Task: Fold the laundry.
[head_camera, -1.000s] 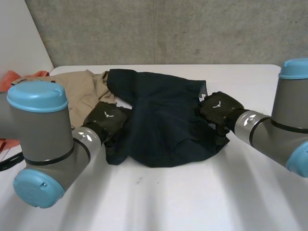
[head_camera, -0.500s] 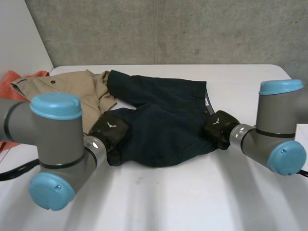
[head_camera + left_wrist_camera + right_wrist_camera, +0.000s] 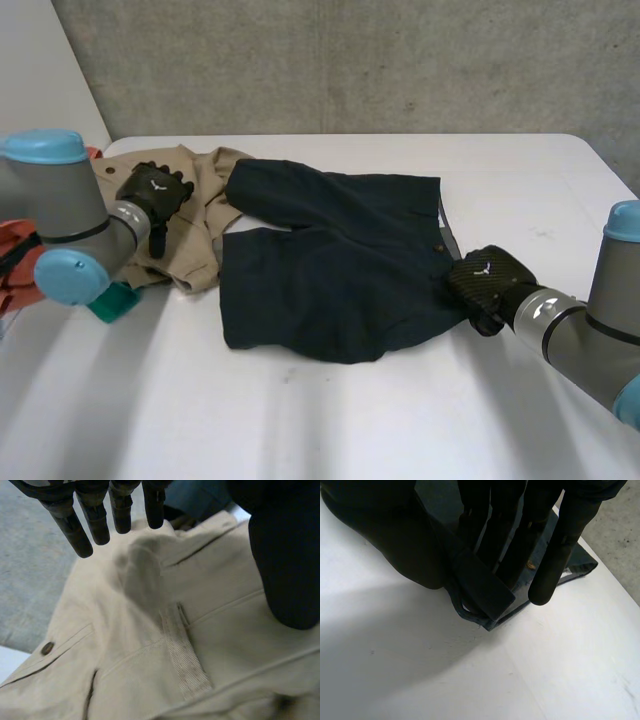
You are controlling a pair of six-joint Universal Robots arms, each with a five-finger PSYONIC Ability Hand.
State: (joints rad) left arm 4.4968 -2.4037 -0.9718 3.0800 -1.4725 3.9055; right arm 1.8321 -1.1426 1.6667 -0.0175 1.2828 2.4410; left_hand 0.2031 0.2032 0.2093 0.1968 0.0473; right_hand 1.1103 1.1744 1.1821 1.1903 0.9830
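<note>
Head view: the dark navy cotton shorts (image 3: 340, 270) lie spread over the middle of the white desk (image 3: 400, 420). My right hand (image 3: 485, 283) sits at their waistband on the desk's right side. My left hand (image 3: 152, 192) hangs over the crumpled beige cotton garment (image 3: 205, 232) near the far left corner.
Left wrist view: fingers (image 3: 95, 520) straight and apart above the beige cloth, holding nothing.
Right wrist view: fingers (image 3: 545, 550) and thumb clamped on the waistband corner.
Doing it well: I judge the left hand should take the opposite edge, then both lift evenly so nothing drags.
</note>
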